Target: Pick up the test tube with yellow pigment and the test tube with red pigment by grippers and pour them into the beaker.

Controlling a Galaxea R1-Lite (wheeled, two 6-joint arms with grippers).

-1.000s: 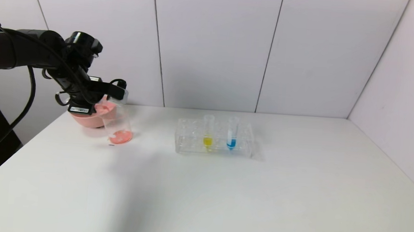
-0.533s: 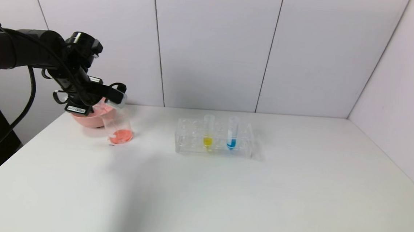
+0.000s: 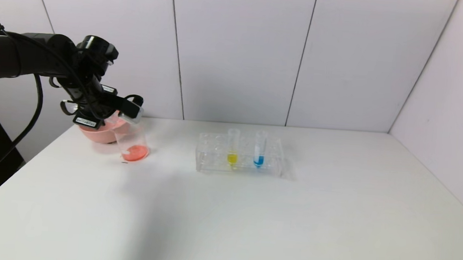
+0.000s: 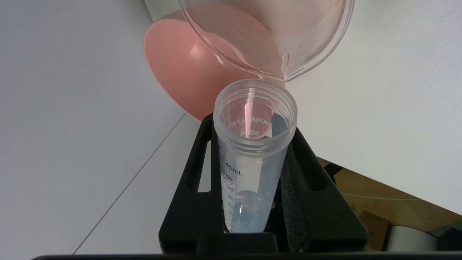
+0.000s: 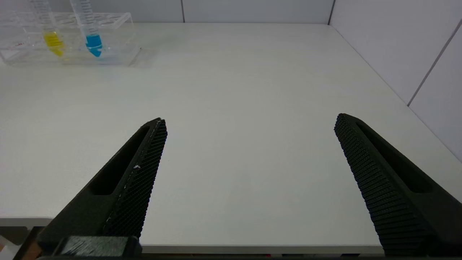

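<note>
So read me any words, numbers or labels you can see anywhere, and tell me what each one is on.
"45mL": graduation mark on the test tube clamped in the left gripper.
"40": next graduation mark on the same tube; the lower marks are unreadable.
"50mL": seen mirrored through the tube's far wall, near its mouth.
Mirrored brand lettering above that: not clearly readable.
White sticker on the left gripper: too small to read.
</note>
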